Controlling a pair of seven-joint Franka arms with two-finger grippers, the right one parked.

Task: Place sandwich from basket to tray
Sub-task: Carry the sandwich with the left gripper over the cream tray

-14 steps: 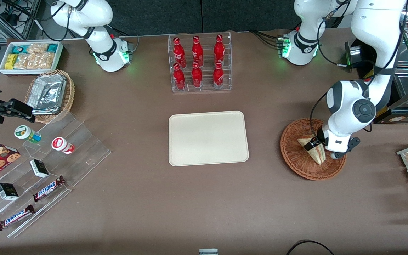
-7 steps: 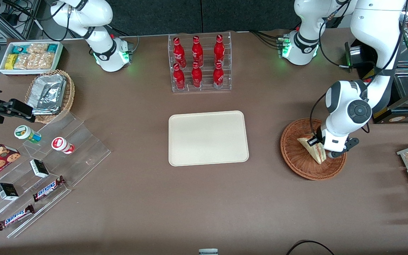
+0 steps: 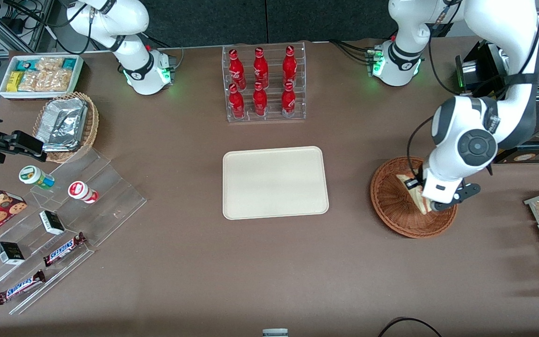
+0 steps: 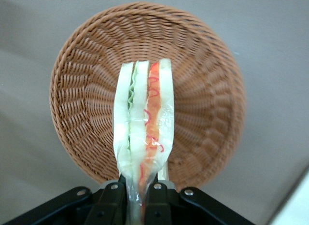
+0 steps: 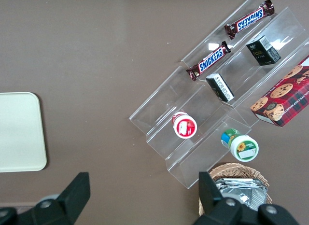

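Your brown table (image 3: pixel 269 262) carries everything here, and at its middle lies the flat cream-beige rectangular tray with rounded corners (image 3: pixel 275 182), bare on top. Well apart from it, toward the working arm's end of the table, sits the round reddish-brown woven wicker basket (image 3: pixel 391 201). Your white left arm reaches down over that basket, and its black two-finger gripper (image 4: pixel 140 198) is clenched on the sandwich, a triangular wedge of pale bread in clear wrap (image 4: pixel 142 133). In the wrist view the fingers (image 4: pixel 113 198) press the wedge from both sides at one end, and its cut side faces the camera, showing green, white and red filling layers between the bread slices. The sandwich hangs above the basket's woven floor, its tip over the bowl's centre; whether it touches the wicker anywhere cannot be told. In the front view the sandwich (image 3: pixel 413 191) shows only partly, tucked against the gripper (image 3: pixel 419 193) over the basket's inside.
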